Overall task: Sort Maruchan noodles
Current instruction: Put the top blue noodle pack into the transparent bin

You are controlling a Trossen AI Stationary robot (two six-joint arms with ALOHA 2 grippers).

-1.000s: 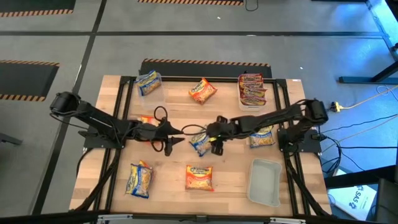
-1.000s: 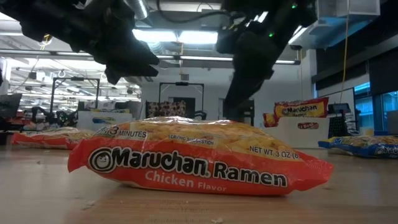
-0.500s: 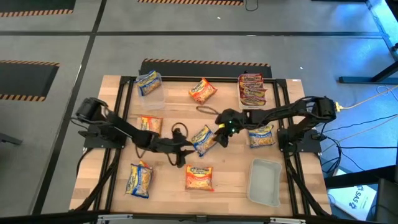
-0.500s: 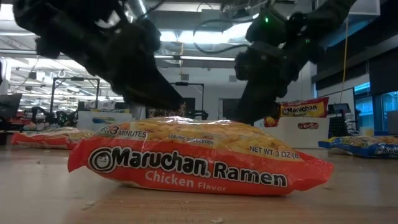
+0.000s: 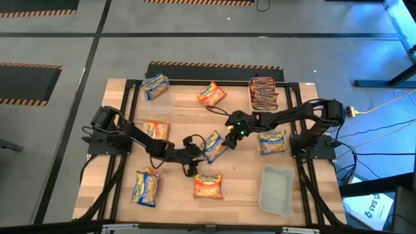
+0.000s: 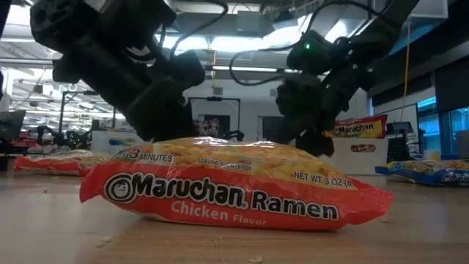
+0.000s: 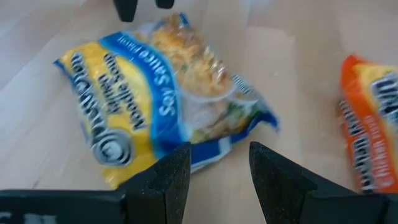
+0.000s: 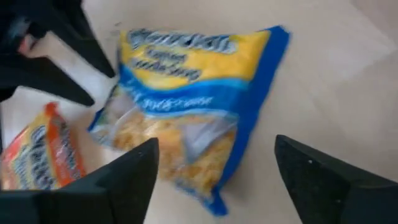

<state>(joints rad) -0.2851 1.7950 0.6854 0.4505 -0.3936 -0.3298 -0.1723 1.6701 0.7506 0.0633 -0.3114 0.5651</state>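
place: robotics lab | cues: hazard-striped floor mats; ceiling strip lights; equipment racks

Two dark jointed arms, looping black cables, green indicator light.

The near orange packet reads "Maruchan Ramen", "Chicken Flavor", "3 Minutes", "NET WT. 3 OZ". The blue-and-yellow packet reads "Soy Sauce Flavor".
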